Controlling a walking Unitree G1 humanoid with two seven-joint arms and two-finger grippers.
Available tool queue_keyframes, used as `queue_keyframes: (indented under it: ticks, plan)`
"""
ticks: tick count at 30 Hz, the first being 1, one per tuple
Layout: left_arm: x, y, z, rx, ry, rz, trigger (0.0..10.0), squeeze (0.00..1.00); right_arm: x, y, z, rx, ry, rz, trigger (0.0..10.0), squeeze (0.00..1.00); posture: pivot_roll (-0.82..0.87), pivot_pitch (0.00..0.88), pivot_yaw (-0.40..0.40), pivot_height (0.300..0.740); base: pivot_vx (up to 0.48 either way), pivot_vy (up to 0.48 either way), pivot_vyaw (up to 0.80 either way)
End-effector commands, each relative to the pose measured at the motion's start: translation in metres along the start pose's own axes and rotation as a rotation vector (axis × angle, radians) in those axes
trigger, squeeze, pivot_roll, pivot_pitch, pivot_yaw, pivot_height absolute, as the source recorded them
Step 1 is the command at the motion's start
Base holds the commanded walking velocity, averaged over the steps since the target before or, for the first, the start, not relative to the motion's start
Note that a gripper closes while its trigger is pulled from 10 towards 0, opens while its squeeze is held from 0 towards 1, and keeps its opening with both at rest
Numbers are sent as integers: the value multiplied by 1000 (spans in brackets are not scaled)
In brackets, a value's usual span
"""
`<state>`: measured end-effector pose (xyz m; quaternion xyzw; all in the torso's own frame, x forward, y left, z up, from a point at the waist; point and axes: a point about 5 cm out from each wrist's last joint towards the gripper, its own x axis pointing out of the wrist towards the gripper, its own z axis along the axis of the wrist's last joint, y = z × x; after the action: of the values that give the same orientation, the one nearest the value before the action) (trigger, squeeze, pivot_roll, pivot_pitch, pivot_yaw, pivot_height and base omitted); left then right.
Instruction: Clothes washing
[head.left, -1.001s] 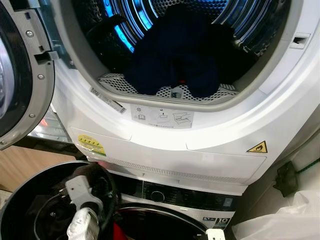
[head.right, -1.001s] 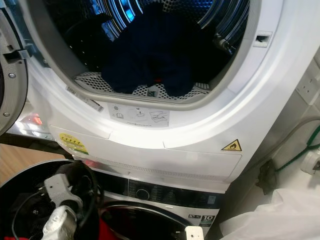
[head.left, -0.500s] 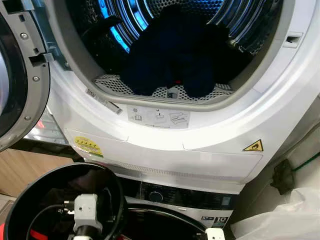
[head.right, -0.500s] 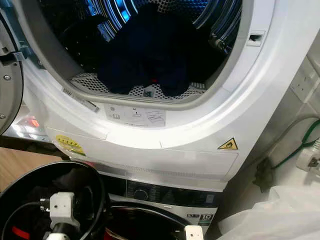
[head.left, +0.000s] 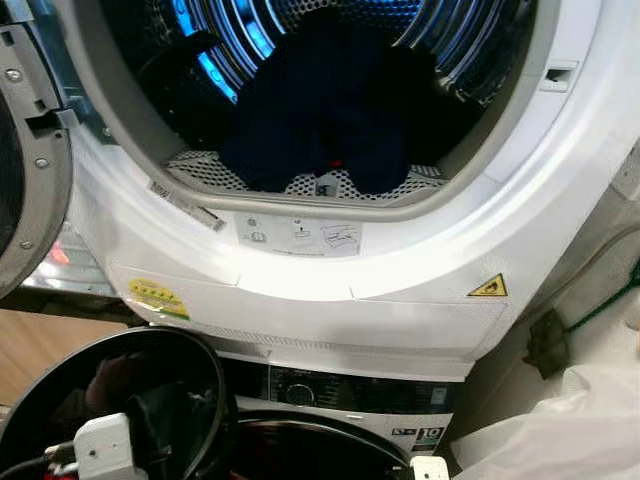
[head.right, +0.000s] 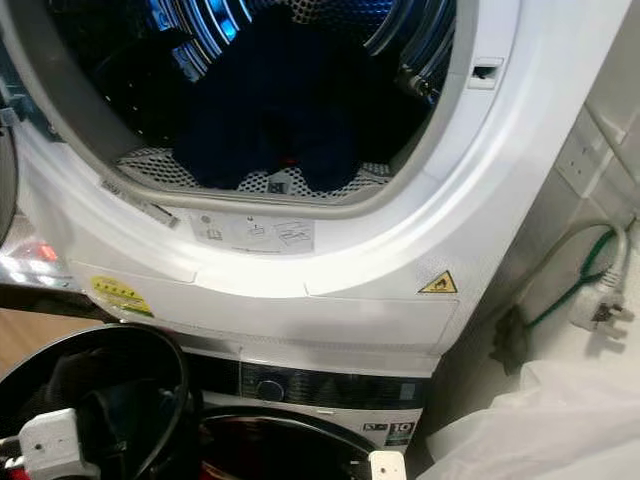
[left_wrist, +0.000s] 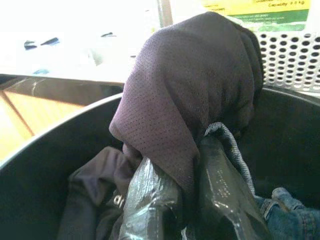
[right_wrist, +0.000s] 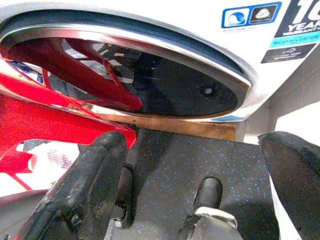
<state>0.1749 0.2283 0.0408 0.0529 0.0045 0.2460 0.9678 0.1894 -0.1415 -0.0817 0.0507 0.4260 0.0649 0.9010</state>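
The dryer (head.left: 420, 300) sits stacked on top of the washing machine (head.left: 350, 400), and its door (head.left: 25, 150) stands swung open at the robot's left. Inside the blue-lit drum (head.left: 250, 40), a dark navy garment (head.left: 320, 110) lies heaped at the front, resting on the perforated lint filter (head.left: 200, 165) just behind the door rim. A yellow label (head.left: 155, 298) and a flame warning sticker (head.left: 487, 287) are fixed to the dryer's white front panel below the opening.

A round black laundry basket (head.left: 215, 400) stands in front of the washing machine, at the lower left of the head views. The left gripper (left_wrist: 187, 200) is inside this basket, its two black fingers (left_wrist: 225, 200) closed tightly on a dark purple mesh garment (left_wrist: 190, 90), which is bunched above the fingertips at the level of the basket's rim. Blue denim (left_wrist: 287, 217) lies in the basket beside the gripper.

The right gripper (right_wrist: 190, 170) hangs low before the washing machine's glass door (right_wrist: 165, 85), above a dark speckled floor (right_wrist: 175, 165). Its fingers (right_wrist: 85, 190) are spread wide apart and hold nothing. Red plastic (right_wrist: 45, 115) shows at the washer's door.

A white plastic bag (head.right: 540, 420) lies at the robot's right, beside a white plug (head.right: 600, 305) on a green cable.
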Motion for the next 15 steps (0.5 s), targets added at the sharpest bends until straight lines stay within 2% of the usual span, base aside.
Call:
queue_keyframes:
  ticks: [1, 3, 7, 10, 12, 14, 15]
  plan:
    - [-2, 10, 9, -13, -8, 69, 0, 0, 0, 1, 0, 9, -1, 6, 10000, 0, 92, 0, 48, 740, 0, 0, 0]
    - [-7, 20, 10, -32, 25, 137, 0, 0, 0, 2, 0, 11, -1, 6, 10000, 0, 92, 0, 49, 740, 0, 0, 0]
    - [-5, 28, 19, -24, 14, 169, 0, 0, 0, 2, 0, 7, 1, 11, 10000, 0, 110, 0, 47, 740, 0, 0, 0]
    - [-3, 24, 19, 1, 9, 114, 0, 0, 1, 3, 0, 1, 5, 17, 10000, 0, 110, 0, 47, 740, 0, 0, 0]
    - [-2, 7, 15, 39, 23, -36, 0, 0, 1, 4, -1, -3, 7, 21, 10000, 0, 116, 0, 45, 740, 0, 0, 0]
    - [-2, -4, 17, 123, -17, -130, 3608, 0, 1, 4, -1, -3, 7, 22, 10000, 0, 113, 0, 46, 740, 0, 0, 0]
    - [-1, -11, 19, 157, -42, -179, 8706, 0, 1, 4, -1, -2, 7, 22, 10000, 0, 110, 0, 47, 740, 0, 0, 0]
